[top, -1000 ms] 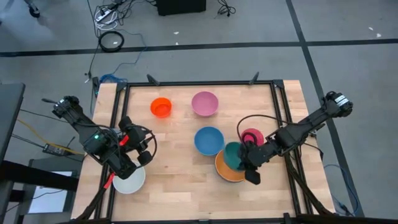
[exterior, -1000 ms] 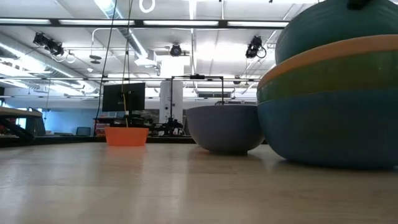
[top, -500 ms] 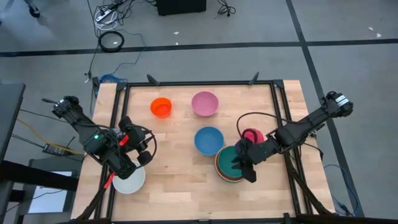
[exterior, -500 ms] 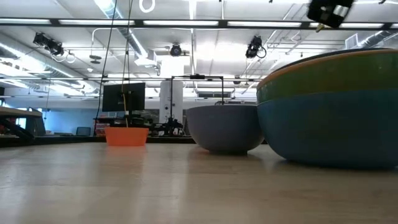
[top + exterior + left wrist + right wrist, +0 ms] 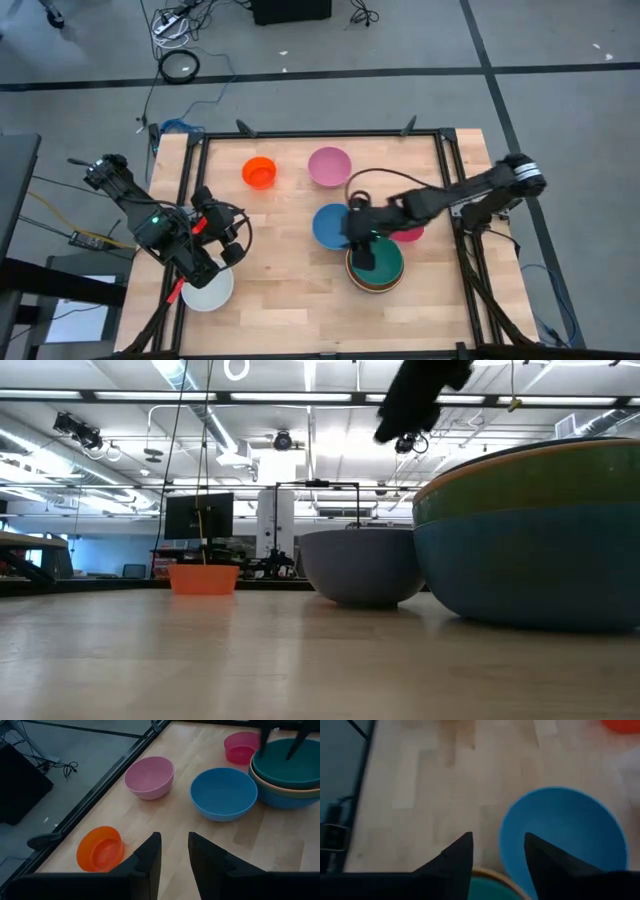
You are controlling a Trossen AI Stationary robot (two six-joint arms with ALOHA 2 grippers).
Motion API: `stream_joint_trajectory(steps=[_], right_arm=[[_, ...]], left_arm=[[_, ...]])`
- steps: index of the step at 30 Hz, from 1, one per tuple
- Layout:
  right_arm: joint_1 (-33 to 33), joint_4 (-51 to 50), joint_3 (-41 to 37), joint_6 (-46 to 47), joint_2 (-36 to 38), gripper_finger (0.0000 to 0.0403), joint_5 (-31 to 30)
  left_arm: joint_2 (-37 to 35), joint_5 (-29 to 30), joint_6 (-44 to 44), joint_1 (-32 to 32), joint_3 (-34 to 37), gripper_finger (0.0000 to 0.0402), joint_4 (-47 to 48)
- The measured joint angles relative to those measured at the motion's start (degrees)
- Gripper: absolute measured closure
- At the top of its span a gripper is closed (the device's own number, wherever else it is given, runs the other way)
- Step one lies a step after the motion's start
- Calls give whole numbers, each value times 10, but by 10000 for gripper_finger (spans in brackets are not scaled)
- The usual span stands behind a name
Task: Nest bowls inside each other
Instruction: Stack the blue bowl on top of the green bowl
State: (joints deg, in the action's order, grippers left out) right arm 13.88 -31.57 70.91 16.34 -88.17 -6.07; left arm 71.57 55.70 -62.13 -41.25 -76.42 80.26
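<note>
A stack of bowls [image 5: 377,283] stands at the table's near right, with a teal bowl [image 5: 384,262] on top, resting inside an orange one. My right gripper [image 5: 362,247] hangs open over the stack's left rim, next to a loose blue bowl [image 5: 330,226]. In the right wrist view its fingers [image 5: 455,857] frame that blue bowl's edge and the stack's rim, with some bare table between. A magenta bowl [image 5: 241,747], a pink bowl [image 5: 329,166] and a small orange-red bowl [image 5: 258,172] stand apart. My left gripper [image 5: 228,255] waits open above a white bowl [image 5: 205,294] at the near left.
A black metal frame [image 5: 320,134] runs along the table's edges. Bare wood lies in the middle and along the near edge between the white bowl and the stack. In the low view the stack [image 5: 530,530] fills the right side.
My right gripper has let go of the teal bowl, which was tilted on the stack's rim and now sits level inside the orange bowl. The gripper has then swung toward the table's left, across the stack toward the blue bowl.
</note>
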Motion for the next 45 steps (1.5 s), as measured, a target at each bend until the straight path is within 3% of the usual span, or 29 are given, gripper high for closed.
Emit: stream_joint_trajectory(steps=[9, 16, 25, 31, 36, 41, 45], right_arm=[[-54, -15, 49, 6, -124, 176, 59], [-58, -25, 59, 16, -176, 183, 88], [-59, -10, 60, 21, -188, 198, 87], [-74, 1, 60, 35, -193, 234, 91], [-81, 7, 61, 33, -204, 268, 131], [-81, 6, 60, 33, -212, 290, 123], [-84, 16, 59, 12, -214, 342, 124]], left_arm=[[0, -3, 2, 0, 0, 296, 0], [0, -3, 3, 0, 0, 296, 2], [0, 0, 4, 0, 0, 296, 2], [0, 2, 4, 0, 0, 296, 2], [0, 2, 4, 0, 0, 296, 2], [0, 2, 4, 0, 0, 296, 2], [0, 2, 4, 0, 0, 296, 3]])
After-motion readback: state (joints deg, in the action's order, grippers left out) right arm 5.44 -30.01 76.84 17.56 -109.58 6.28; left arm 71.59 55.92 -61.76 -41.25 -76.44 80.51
